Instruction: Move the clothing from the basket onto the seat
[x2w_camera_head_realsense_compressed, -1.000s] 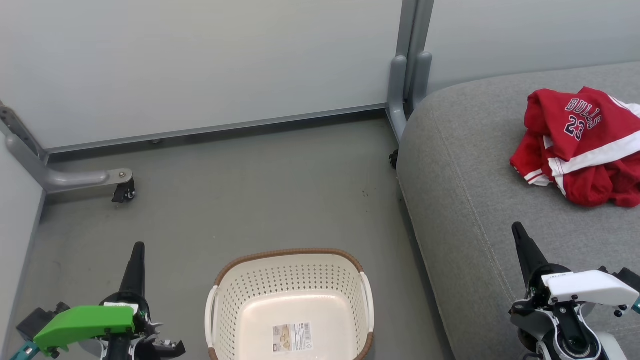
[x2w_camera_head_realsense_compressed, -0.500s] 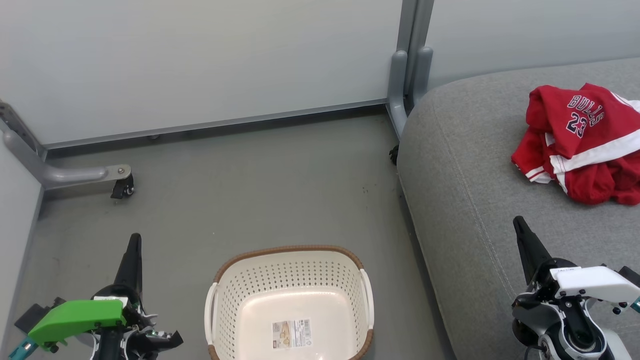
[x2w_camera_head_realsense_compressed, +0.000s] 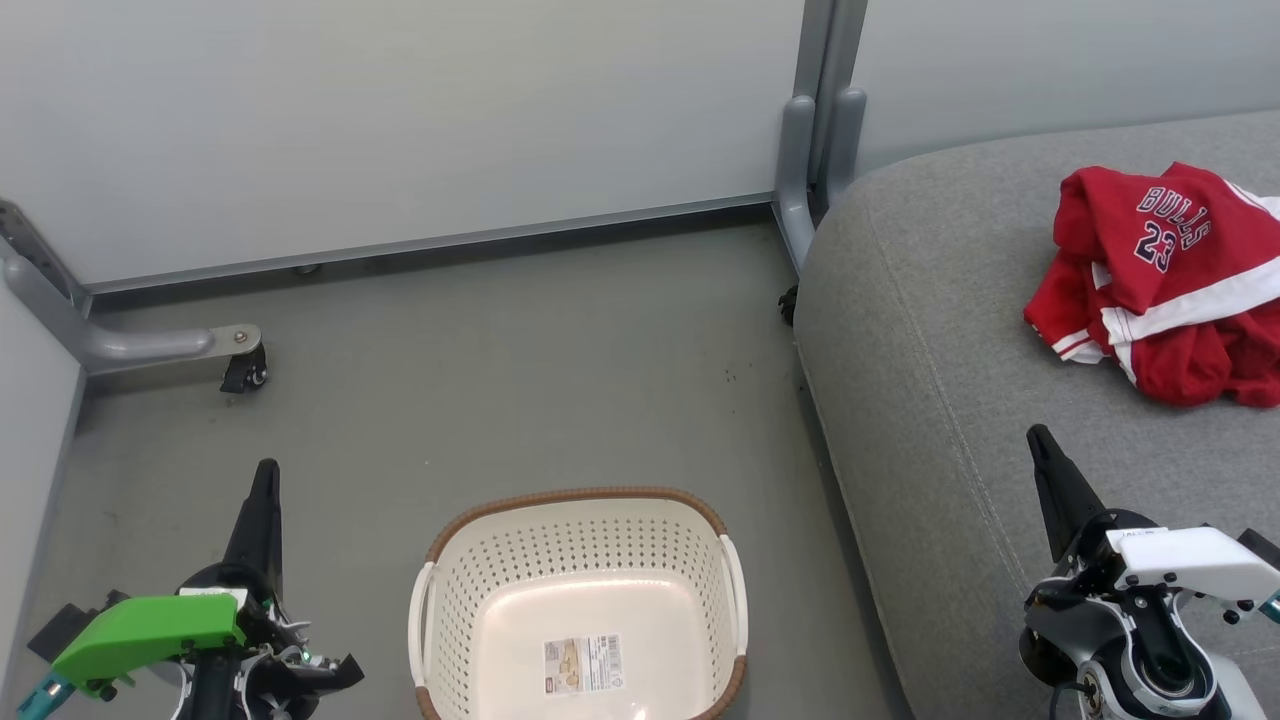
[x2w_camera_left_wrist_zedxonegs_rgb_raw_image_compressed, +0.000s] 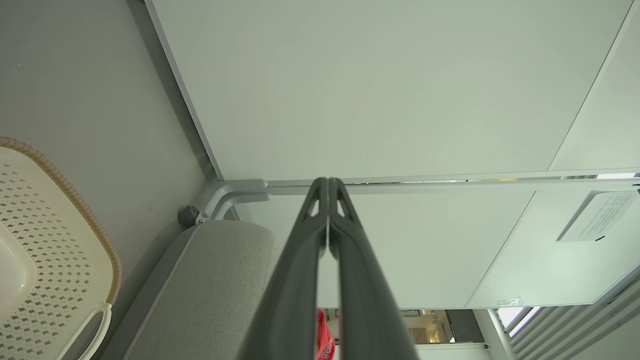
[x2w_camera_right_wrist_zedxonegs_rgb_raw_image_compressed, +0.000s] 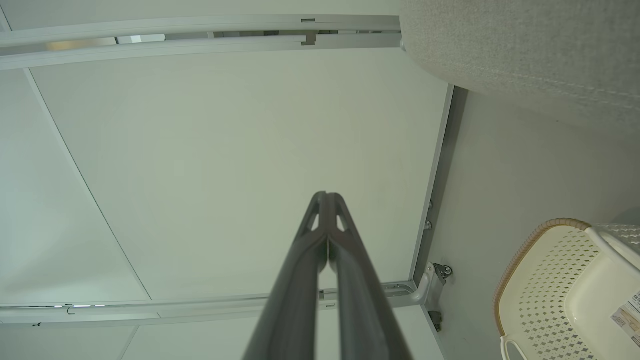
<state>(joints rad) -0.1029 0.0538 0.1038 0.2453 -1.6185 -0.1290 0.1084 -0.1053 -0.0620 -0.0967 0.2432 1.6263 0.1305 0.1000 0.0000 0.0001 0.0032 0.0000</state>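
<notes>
The red clothing (x2w_camera_head_realsense_compressed: 1170, 280), with white stripes and "BULLS 23" in dark letters, lies crumpled on the light-grey seat (x2w_camera_head_realsense_compressed: 950, 380) at the right. On the floor at bottom centre stands the cream basket (x2w_camera_head_realsense_compressed: 580, 545) with its brown rim, holding nothing but a paper label (x2w_camera_head_realsense_compressed: 584, 665). My left gripper (x2w_camera_head_realsense_compressed: 266, 470) is shut at the lower left, left of the basket. My right gripper (x2w_camera_head_realsense_compressed: 1036, 435) is shut above the seat's front part, below and left of the clothing. The wrist views show both finger pairs (x2w_camera_left_wrist_zedxonegs_rgb_raw_image_compressed: 327, 182) (x2w_camera_right_wrist_zedxonegs_rgb_raw_image_compressed: 326, 196) pressed together with nothing between them.
Pale partition panels (x2w_camera_head_realsense_compressed: 400, 120) close off the back and left. A grey post (x2w_camera_head_realsense_compressed: 815, 130) stands at the seat's far corner, and a grey foot with a caster (x2w_camera_head_realsense_compressed: 240, 370) sticks out over the grey floor (x2w_camera_head_realsense_compressed: 500, 380) at the left.
The head view has tilted slightly, so everything sits a little higher in it. Both grippers stay shut; the left has shifted a little up and to the left in the view.
</notes>
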